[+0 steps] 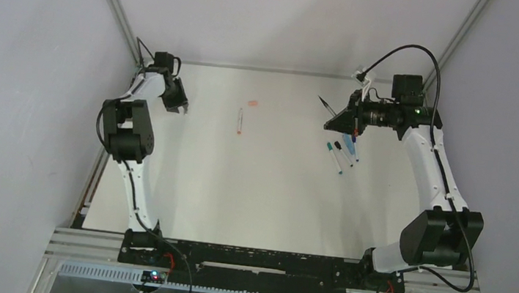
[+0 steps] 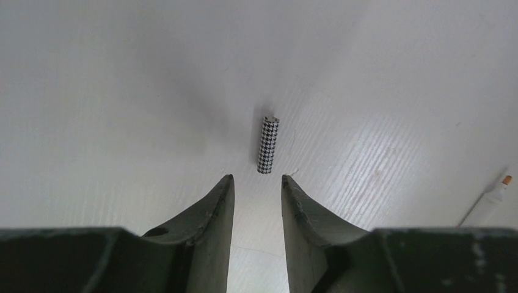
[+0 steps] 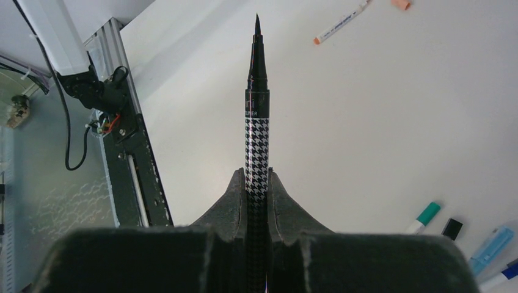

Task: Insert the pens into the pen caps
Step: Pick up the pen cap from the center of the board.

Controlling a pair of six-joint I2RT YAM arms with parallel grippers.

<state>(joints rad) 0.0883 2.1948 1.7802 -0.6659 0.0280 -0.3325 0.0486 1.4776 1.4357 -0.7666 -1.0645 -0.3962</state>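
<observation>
Right hand (image 3: pixel 256 178) tight around houndstooth-patterned black pen (image 3: pixel 257 122), tip bare; likely matching cap (image 2: pixel 268 145) just beyond left hand (image 2: pixel 257 179), jaws apart.

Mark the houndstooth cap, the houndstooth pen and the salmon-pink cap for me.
houndstooth cap (image 2: pixel 268 145), left wrist view, middle of its patterned side.
houndstooth pen (image 3: pixel 257 152), right wrist view, patterned part of the barrel.
salmon-pink cap (image 1: pixel 252 103), top external view, its centre.

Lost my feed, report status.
Left gripper open, houndstooth cap lying just ahead. Right gripper shut on houndstooth pen, tip bare. Nothing blocking cap.
</observation>
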